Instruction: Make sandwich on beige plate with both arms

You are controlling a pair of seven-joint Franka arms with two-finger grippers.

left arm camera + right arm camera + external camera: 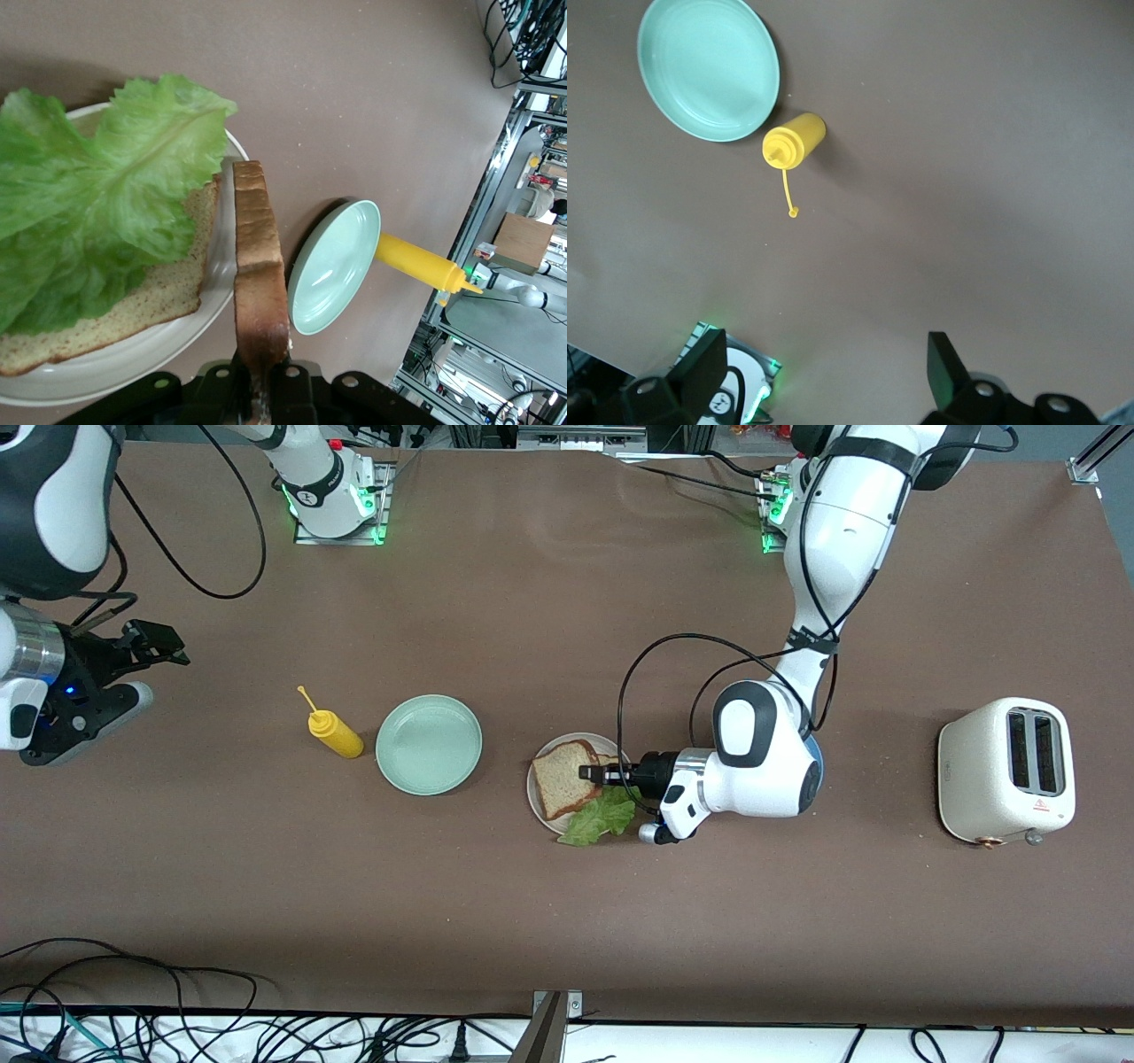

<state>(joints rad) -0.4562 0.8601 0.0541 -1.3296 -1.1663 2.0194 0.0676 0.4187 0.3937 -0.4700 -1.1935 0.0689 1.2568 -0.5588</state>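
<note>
Closing the sandwich is the step in hand: the left gripper, over the beige plate, is clamped tight on the crust edge of the top bread slice and holds it tilted on edge above the stack — the lower bread slice already lies flat on the plate with the ruffled lettuce leaf spread over it. Judging from this, the next move calls for tipping the held slice down flat onto the lettuce, square with the slice beneath, and only then letting the fingers part; the leaf spills past the plate rim at about 5 o'clock, so it may shift as the bread lands. The right gripper waits with its fingers spread wide and empty, up over the bare table at the right arm's end. By count: two bread slices, one lettuce leaf, one beige plate, one mint-green plate at 9 o'clock of the beige one, one yellow mustard bottle just beside it — and one white toaster toward the left arm's end.
</note>
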